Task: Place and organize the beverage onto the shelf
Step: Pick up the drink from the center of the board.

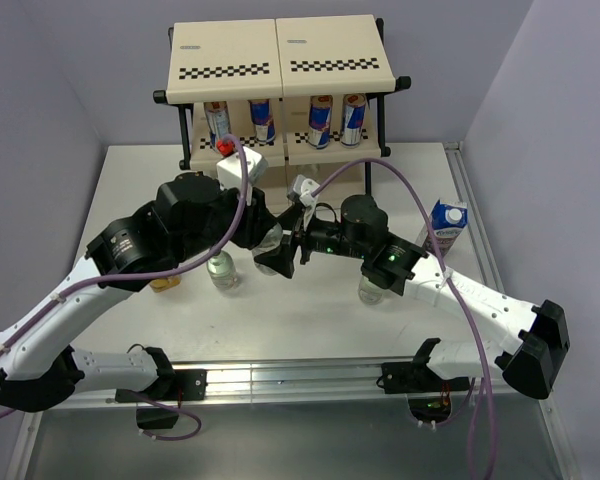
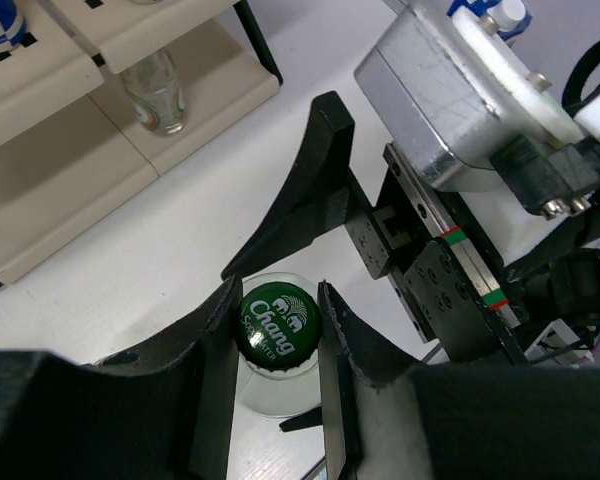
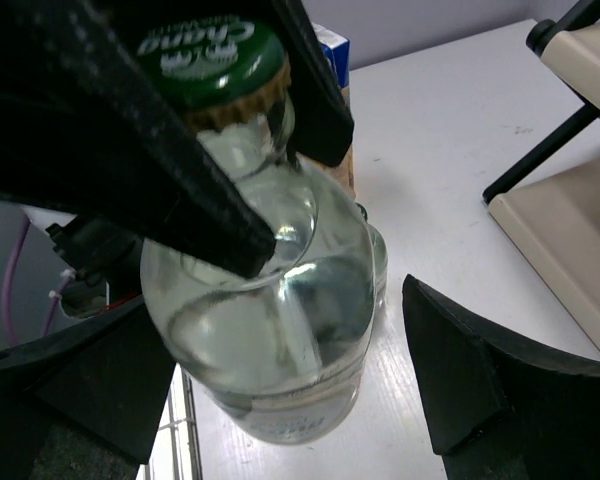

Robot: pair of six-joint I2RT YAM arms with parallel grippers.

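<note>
Holding a small clear bottle [image 3: 270,330] by its green cap [image 2: 278,322], the left fingers [image 2: 210,380] are squeezed tight, one on each side of the cap. The bottle looks like glass with clear water inside. I think it is a bit heavy, hard, smooth and slippery, and it could break if it falls. The cap has a bumpy edge, so it is a good spot to pinch, but the bottle may swing from there. The fat round belly looks like a safer place to grab.

The right fingers [image 3: 470,390] are spread wide around that belly, one on each side. One side shows a clear gap. On the other side I cannot tell if it touches.

The bottle is over the counter [image 1: 310,315], between the two arms and in front of the shelf [image 1: 280,50]. Its bottom is well clear of the counter. Four cans [image 1: 320,120] already stand on the shelf.
</note>
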